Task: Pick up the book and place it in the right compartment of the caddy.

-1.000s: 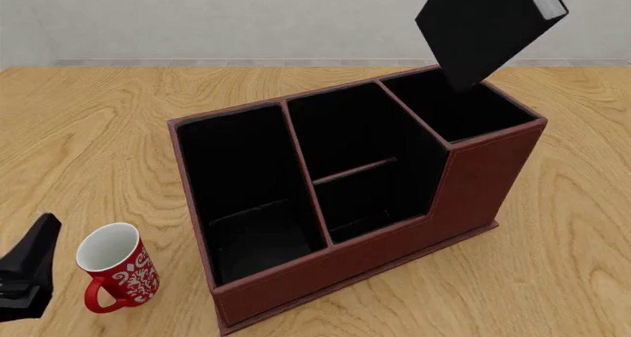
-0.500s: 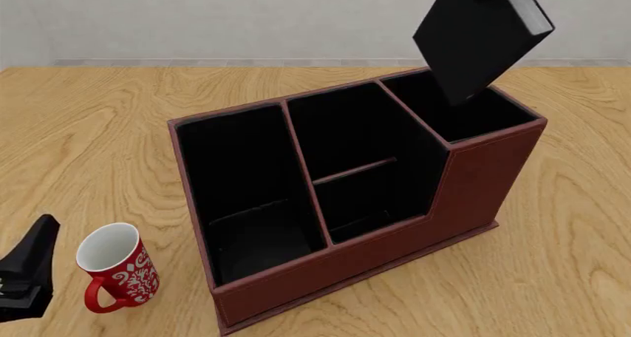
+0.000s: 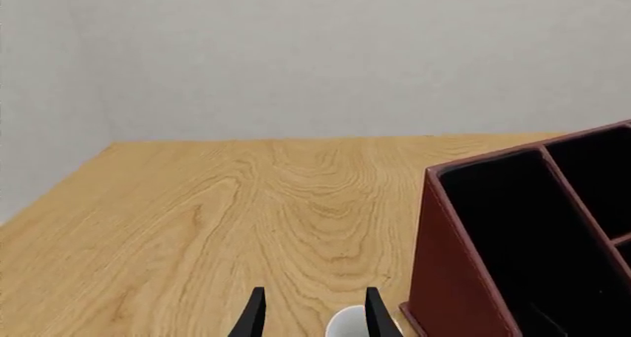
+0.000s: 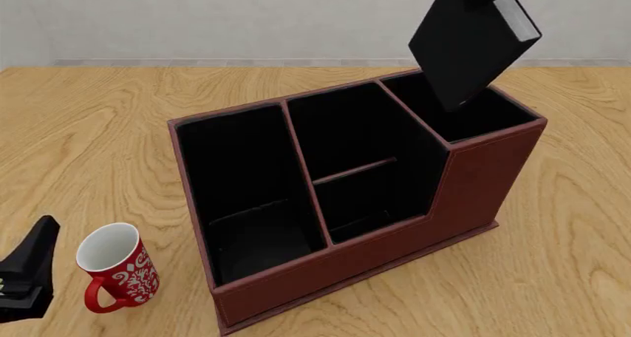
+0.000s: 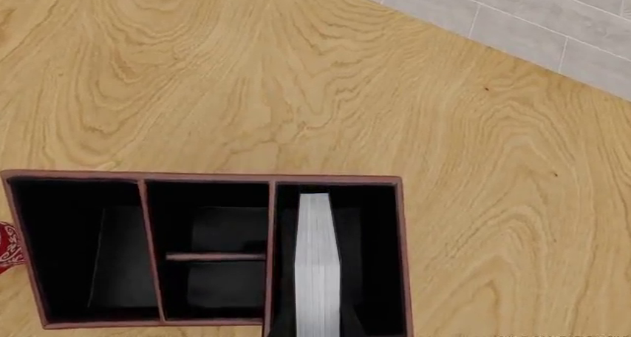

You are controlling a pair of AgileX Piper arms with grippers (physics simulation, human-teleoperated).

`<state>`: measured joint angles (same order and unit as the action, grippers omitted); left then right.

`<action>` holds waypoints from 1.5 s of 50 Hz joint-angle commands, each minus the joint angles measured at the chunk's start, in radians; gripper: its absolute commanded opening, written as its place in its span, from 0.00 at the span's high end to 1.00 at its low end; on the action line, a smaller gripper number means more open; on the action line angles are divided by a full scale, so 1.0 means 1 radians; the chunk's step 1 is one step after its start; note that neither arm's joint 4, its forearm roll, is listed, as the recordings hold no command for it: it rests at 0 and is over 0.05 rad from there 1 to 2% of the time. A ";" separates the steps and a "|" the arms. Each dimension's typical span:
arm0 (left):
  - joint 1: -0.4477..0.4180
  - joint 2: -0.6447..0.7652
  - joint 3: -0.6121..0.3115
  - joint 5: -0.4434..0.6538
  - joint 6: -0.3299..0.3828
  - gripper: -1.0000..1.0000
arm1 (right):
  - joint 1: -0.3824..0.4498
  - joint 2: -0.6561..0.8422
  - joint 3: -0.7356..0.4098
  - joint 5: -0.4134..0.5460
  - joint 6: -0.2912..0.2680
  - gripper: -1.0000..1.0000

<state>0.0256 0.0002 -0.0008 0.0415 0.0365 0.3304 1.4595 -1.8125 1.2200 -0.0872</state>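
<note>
Front view: light wood-grain desk (image 4: 89,130), pale wall. Thick black book (image 4: 463,45), right hand's grip unclear, lower into reddish-brown caddy (image 4: 473,196) right compartment (image 4: 468,111) than earlier.

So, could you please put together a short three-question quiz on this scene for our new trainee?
1. True or false: the book lies flat on the table.
2. The book's lower corner is over which section of the caddy? A wide low-walled; B middle; C right compartment.
3. Fill in: beside the left gripper stands a red-and-white ____.

Key: 1 false; 2 C; 3 mug.
</note>
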 commanded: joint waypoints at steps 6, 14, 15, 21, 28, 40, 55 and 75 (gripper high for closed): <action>0.004 0.000 0.000 0.000 0.006 0.00 | -0.025 0.013 0.022 0.000 0.014 1.00; 0.010 0.000 0.000 0.001 0.007 0.00 | -0.023 0.018 0.013 0.000 0.029 1.00; 0.010 0.000 0.000 0.001 0.009 0.00 | -0.024 0.020 0.017 0.000 0.033 1.00; 0.015 0.000 0.000 0.002 0.011 0.00 | -0.021 0.028 0.013 0.000 0.041 1.00; 0.016 0.000 -0.002 0.002 0.014 0.00 | -0.029 0.042 0.022 0.000 0.043 1.00; 0.016 0.000 -0.001 0.005 0.018 0.00 | -0.041 0.051 0.016 -0.001 0.051 1.00; 0.017 0.000 0.000 0.009 0.021 0.00 | -0.052 0.040 0.098 -0.039 0.062 1.00; 0.017 0.000 0.000 0.016 0.024 0.00 | -0.041 0.020 0.232 -0.142 0.083 1.00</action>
<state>0.0428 0.0001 -0.0006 0.0554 0.0597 0.2889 1.4936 -1.6362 1.1250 -0.0307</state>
